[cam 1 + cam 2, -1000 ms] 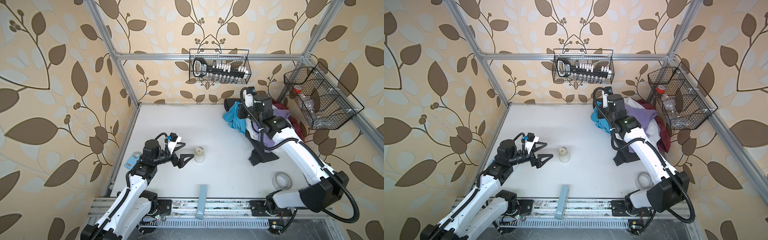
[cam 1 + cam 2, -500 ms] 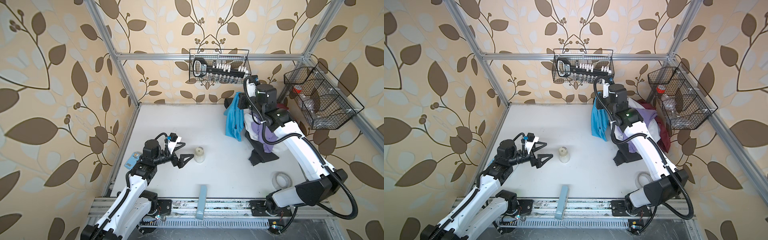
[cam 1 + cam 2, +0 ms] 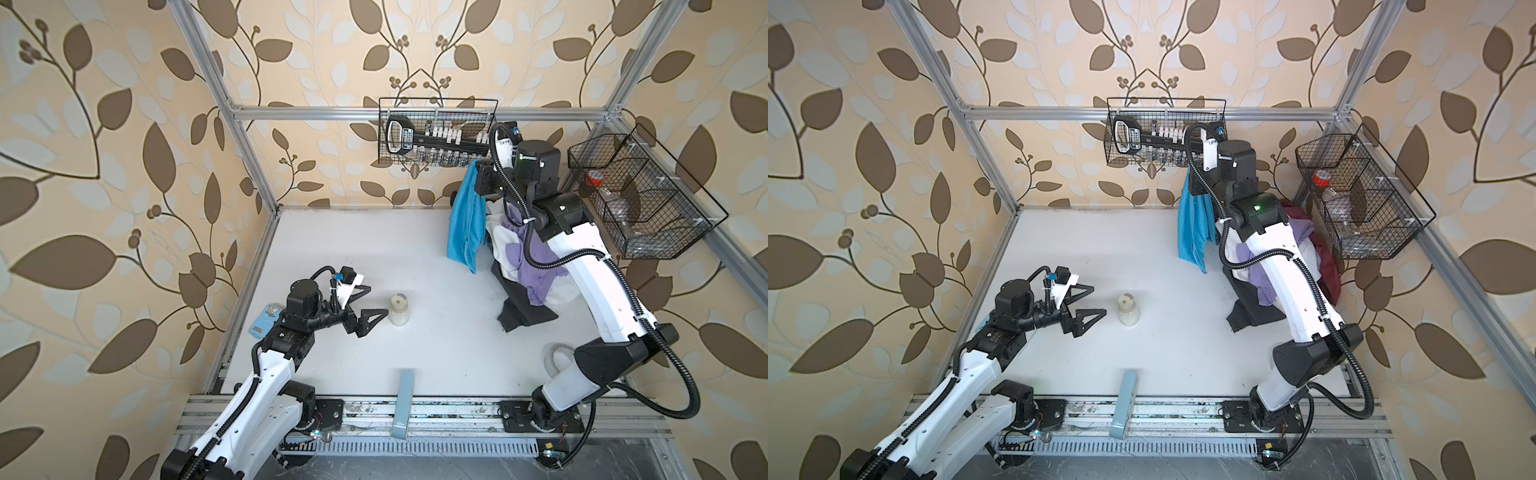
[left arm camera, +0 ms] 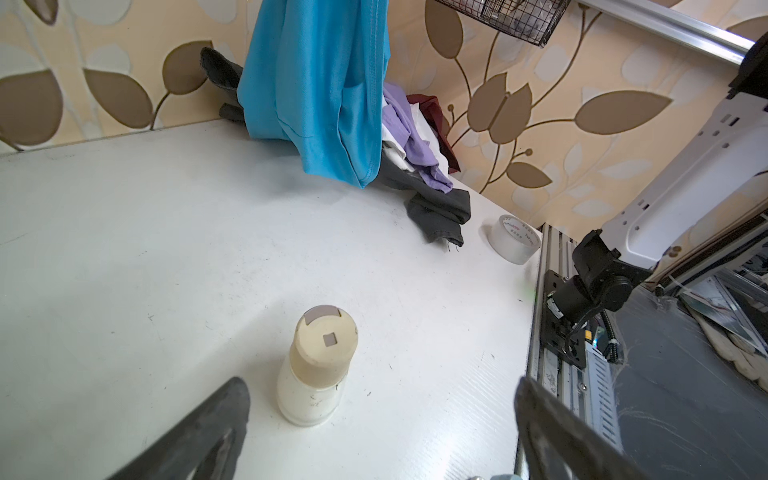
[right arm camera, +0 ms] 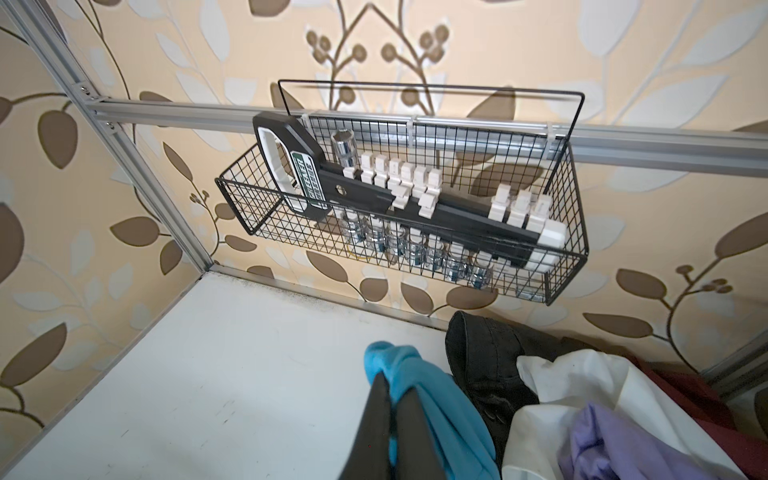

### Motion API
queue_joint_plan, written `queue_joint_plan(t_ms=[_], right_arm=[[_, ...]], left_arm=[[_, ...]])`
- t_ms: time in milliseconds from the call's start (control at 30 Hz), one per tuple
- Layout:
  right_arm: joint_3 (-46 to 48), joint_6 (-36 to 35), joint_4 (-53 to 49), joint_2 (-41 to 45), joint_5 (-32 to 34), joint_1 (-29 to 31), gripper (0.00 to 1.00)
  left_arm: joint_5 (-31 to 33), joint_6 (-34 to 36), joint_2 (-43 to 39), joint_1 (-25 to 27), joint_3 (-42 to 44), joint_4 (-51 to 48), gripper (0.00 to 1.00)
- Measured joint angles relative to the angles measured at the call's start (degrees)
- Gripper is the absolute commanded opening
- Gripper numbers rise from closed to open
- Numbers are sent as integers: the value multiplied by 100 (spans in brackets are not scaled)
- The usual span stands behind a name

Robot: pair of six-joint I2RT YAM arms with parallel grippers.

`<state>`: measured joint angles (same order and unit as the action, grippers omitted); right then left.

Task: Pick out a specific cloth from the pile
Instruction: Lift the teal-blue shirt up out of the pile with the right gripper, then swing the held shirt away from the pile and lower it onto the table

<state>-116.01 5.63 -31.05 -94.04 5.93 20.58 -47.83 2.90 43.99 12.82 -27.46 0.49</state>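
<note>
The turquoise cloth (image 3: 466, 224) (image 3: 1192, 230) hangs in long folds from my right gripper (image 3: 478, 176) (image 3: 1192, 185), raised near the back wall. In the right wrist view the right gripper (image 5: 390, 386) is shut on a bunched corner of the cloth (image 5: 419, 390). The pile (image 3: 524, 266) (image 3: 1304, 245) of white, lilac, dark red and black cloths lies at the back right, under my right arm. The cloth (image 4: 316, 91) hangs just left of the pile (image 4: 411, 141), its lower edge close above the table. My left gripper (image 3: 378, 299) (image 3: 1099, 299) (image 4: 380, 395) is open and holds nothing.
A small white jar (image 3: 399, 309) (image 4: 318, 365) stands just in front of my left gripper. A wire basket (image 3: 436, 133) with a socket set hangs on the back wall, another basket (image 3: 640, 199) on the right wall. A tape roll (image 4: 515, 239) lies front right.
My right gripper has risen and moved toward the back wall, drawing the turquoise cloth up off the pile until it hangs stretched out. The left arm has not moved.
</note>
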Motion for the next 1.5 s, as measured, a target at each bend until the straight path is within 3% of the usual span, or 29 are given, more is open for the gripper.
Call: queue_joint_plan(t_ms=[500, 967, 1133, 1500], right_arm=[[-1180, -203, -214, -409, -601, 0, 0], [-1327, -157, 1480, -450, -1355, 114, 0], [-1969, -142, 1996, -804, -1416, 396, 0], [-2092, 188, 2662, -1899, -1676, 673, 0]], left_arm=[[37, 17, 2, 2, 0, -44, 99], [37, 17, -66, 2, 0, -55, 99], [39, 20, -81, 2, 0, -57, 99], [39, 61, -81, 2, 0, -76, 99]])
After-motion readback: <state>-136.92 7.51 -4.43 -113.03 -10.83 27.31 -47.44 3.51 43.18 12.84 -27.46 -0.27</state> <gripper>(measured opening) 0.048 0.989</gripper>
